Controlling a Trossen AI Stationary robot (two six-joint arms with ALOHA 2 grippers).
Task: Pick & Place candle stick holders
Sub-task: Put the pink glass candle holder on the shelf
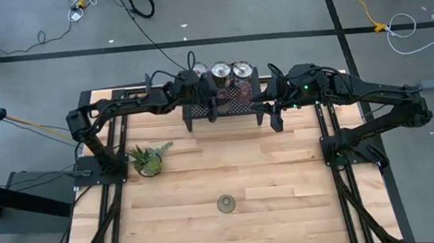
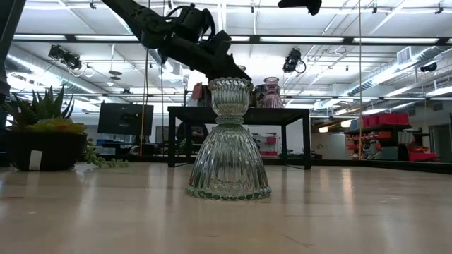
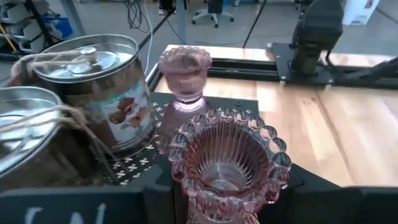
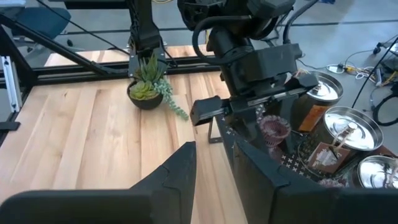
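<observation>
Three silver tins (image 1: 220, 73) and two pink glass cups stand on the black mesh stand (image 1: 224, 109) at the table's far middle. An olive glass holder (image 1: 226, 203) stands on its wide foot on the table near the front; it stands in the middle of the low view (image 2: 229, 141). My left gripper (image 1: 213, 98) is closed over the stand, its fingers on either side of the nearer pink cup (image 3: 227, 162). The other pink cup (image 3: 185, 68) stands behind it, beside the tins (image 3: 93, 87). My right gripper (image 4: 211, 180) is open and empty just off the stand's right end (image 1: 275, 120). My left gripper comes at the nearer pink cup from above, slanting, with one finger on each side of its beaded rim (image 3: 186, 140). I cannot tell whether the fingers touch it. The cup stands upright on the mesh stand.
A small spiky potted plant (image 1: 149, 158) stands at the table's left. The arms' black base frames (image 1: 97, 161) run along both side edges. Bare wood lies between the stand and the olive holder.
</observation>
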